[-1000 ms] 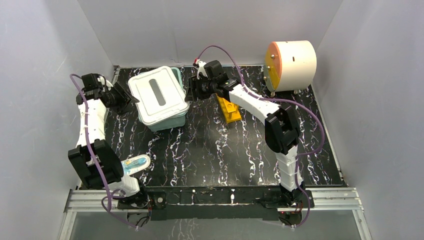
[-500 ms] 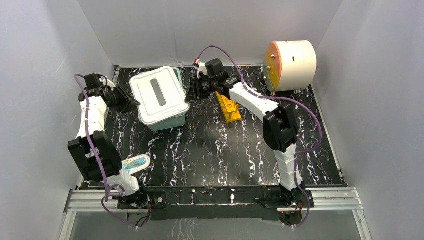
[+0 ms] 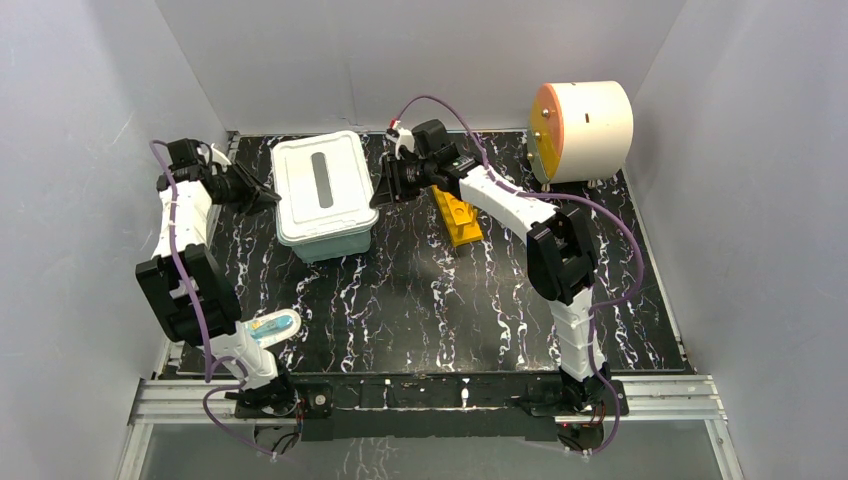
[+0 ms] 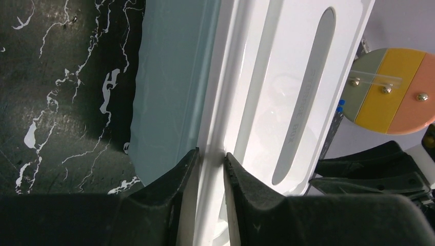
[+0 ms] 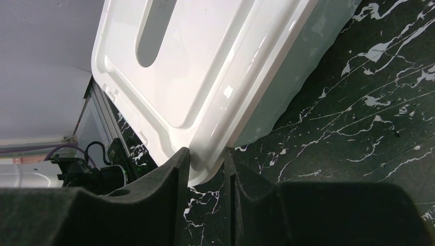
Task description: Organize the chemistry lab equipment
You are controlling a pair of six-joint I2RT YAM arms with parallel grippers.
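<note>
Pinching opposite lid point(image 3: 345, 195) edges: left tool point(image 4: 210, 154), right tool point(image 5: 206, 152).

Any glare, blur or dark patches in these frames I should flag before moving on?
Top external: even light, sharp, soft shadow beside the box on the table. Left wrist: sheen streaks along the white lid; left claw near the lens, dark and soft. Right wrist: small bright hot spot on the lid; right claw dark, little detail.
</note>
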